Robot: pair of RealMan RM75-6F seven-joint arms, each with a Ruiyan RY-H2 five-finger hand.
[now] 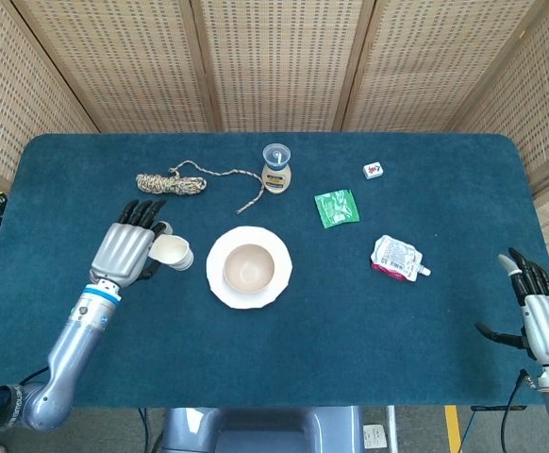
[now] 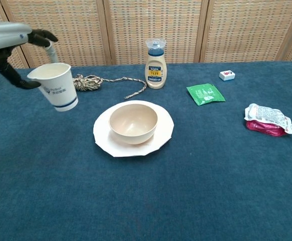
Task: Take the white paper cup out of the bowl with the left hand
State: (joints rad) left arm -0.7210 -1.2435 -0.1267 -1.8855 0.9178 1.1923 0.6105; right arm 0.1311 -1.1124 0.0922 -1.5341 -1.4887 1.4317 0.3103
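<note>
In the chest view the left hand is cut off by the left edge, so only part of its silver back and its dark fingers around the paper cup show. In the head view that hand covers the cup's left side. The right hand shows only in the head view, at the near right corner, with its forearm cut by the bottom edge. The print on the small tile, the green packet and the bottle label is too small to read.

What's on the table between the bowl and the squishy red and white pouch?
Nothing. Between the bowl and the pouch there is only bare blue table, as both views show.
</note>
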